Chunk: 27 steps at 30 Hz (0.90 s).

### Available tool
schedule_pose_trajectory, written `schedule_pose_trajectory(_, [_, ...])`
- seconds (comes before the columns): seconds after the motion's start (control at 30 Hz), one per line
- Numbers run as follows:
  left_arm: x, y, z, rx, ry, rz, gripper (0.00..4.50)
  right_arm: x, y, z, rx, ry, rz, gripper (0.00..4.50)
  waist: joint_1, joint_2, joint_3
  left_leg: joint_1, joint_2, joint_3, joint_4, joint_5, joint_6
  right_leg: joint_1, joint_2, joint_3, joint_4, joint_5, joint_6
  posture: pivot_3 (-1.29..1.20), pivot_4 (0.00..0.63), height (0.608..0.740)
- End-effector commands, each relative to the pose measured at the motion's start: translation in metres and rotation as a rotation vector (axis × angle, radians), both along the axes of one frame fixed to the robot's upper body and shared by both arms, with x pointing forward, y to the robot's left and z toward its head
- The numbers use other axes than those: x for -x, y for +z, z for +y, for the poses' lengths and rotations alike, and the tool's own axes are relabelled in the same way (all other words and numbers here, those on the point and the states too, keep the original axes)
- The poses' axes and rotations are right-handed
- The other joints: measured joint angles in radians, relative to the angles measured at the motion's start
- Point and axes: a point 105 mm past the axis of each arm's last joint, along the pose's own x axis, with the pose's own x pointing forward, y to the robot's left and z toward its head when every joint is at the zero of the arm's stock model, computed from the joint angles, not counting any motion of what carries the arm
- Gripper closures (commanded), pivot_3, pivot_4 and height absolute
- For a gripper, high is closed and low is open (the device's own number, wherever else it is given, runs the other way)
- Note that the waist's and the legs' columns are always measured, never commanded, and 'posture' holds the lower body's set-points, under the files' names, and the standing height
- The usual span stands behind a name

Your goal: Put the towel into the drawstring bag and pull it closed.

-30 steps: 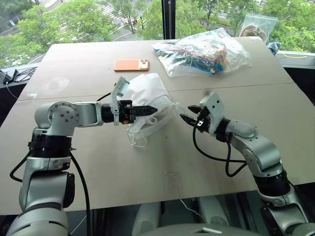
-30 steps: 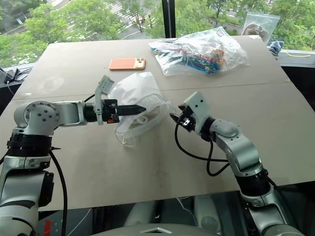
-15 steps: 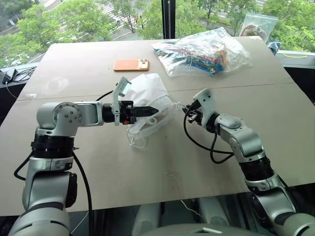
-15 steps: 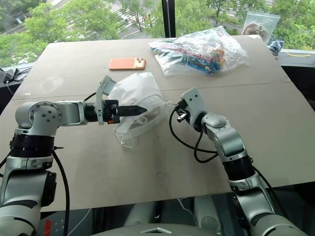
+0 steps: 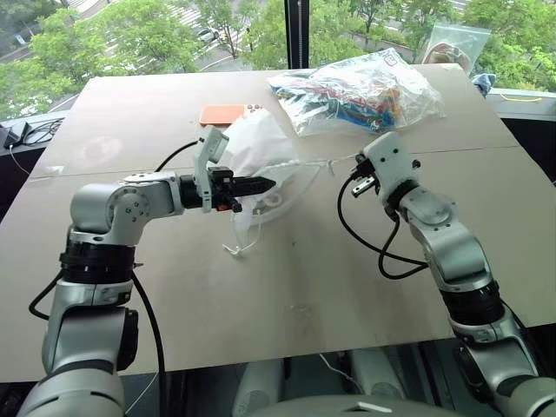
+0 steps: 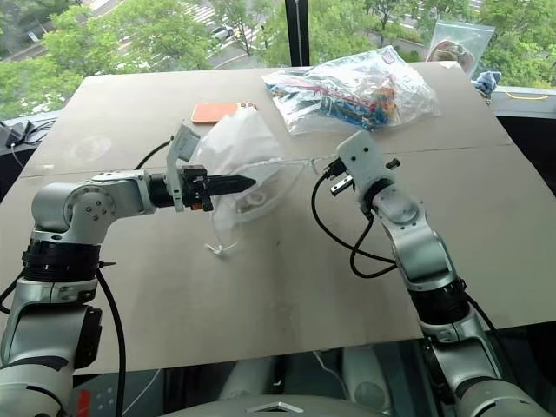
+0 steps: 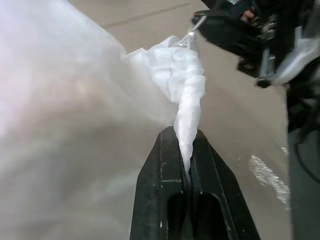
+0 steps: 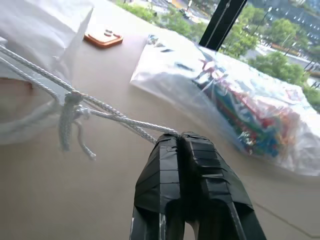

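The white drawstring bag (image 5: 252,146) hangs bunched above the table's middle. My left gripper (image 5: 265,183) is shut on the gathered fabric at its mouth; in the left wrist view the twisted fabric (image 7: 187,105) runs into the closed fingers (image 7: 165,170). My right gripper (image 5: 354,165), to the right of the bag, is shut on the white cord (image 8: 117,119), which stretches taut back to the bag, with a knot (image 8: 70,100) along it. A second cord loop (image 5: 236,248) dangles onto the table. The towel is hidden.
An orange phone (image 5: 217,113) lies just behind the bag, partly covered. A clear plastic bag of colourful items (image 5: 365,91) sits at the far right of the wooden table (image 5: 287,295), with another plastic bag (image 5: 456,43) beyond it. Cables (image 5: 17,135) lie off the left edge.
My right gripper closed on the cord, then rose and pulled away to the right, drawing the cord tight. The bag lifted and its mouth bunched up. My left gripper rolled but stayed in place.
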Motion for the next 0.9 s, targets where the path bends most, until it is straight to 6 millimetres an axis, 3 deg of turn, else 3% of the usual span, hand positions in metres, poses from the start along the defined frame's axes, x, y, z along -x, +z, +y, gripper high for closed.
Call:
schedule_pose_trajectory(0.03, [0.004,0.019,0.008,0.004,-0.025,-0.073,3.70,0.014,0.018,0.008,-0.027,0.040,-0.026,4.50,0.001,0.000,0.000,0.000,0.000,0.000,0.000,0.000,0.000,0.000,0.000,0.000,0.000,0.000,0.000,0.00,0.150,0.740])
schedule_pose_trajectory(0.1, [0.014,0.023,0.022,0.016,-0.029,-0.040,2.78,0.021,0.019,0.016,-0.082,0.090,0.014,4.50,-0.002,0.000,0.000,0.000,0.000,0.000,0.000,0.000,0.000,0.000,0.000,0.000,0.000,0.000,0.000,0.00,0.150,0.740])
schedule_pose_trajectory(0.2, [0.030,0.005,0.060,-0.076,0.027,0.015,1.44,0.024,0.019,0.021,-0.127,0.114,0.046,4.50,-0.027,0.001,0.001,0.000,0.001,0.001,-0.001,0.000,0.000,-0.001,0.000,0.001,0.000,0.000,0.000,0.00,0.150,0.740])
schedule_pose_trajectory(0.3, [0.038,-0.012,0.085,-0.110,0.094,0.063,1.44,0.023,0.016,0.023,-0.128,0.115,0.063,4.50,-0.023,0.001,0.001,0.000,0.001,0.001,-0.003,0.000,0.000,-0.002,0.000,0.001,0.000,-0.001,-0.001,0.00,0.150,0.740])
schedule_pose_trajectory(0.4, [0.046,-0.030,0.091,-0.152,0.105,0.083,1.44,0.022,0.014,0.024,-0.139,0.121,0.073,4.50,-0.016,0.001,0.001,-0.001,0.002,0.001,-0.003,0.000,0.000,-0.003,0.000,0.000,0.000,-0.001,-0.001,0.00,0.150,0.740])
schedule_pose_trajectory(0.63, [0.046,-0.055,0.050,-0.178,0.078,-0.016,1.44,0.021,0.012,0.025,-0.133,0.136,0.085,4.50,0.005,0.001,0.001,-0.002,0.002,0.000,-0.003,0.000,0.000,-0.002,-0.001,-0.001,0.000,-0.001,-0.001,0.00,0.150,0.740])
schedule_pose_trajectory(0.9, [0.036,-0.075,0.031,-0.244,0.102,-0.093,1.44,0.022,0.013,0.020,-0.121,0.130,0.089,4.50,0.001,0.001,0.001,-0.001,0.002,0.001,-0.003,0.000,0.000,-0.003,0.000,0.000,0.001,-0.001,-0.001,0.00,0.150,0.740])
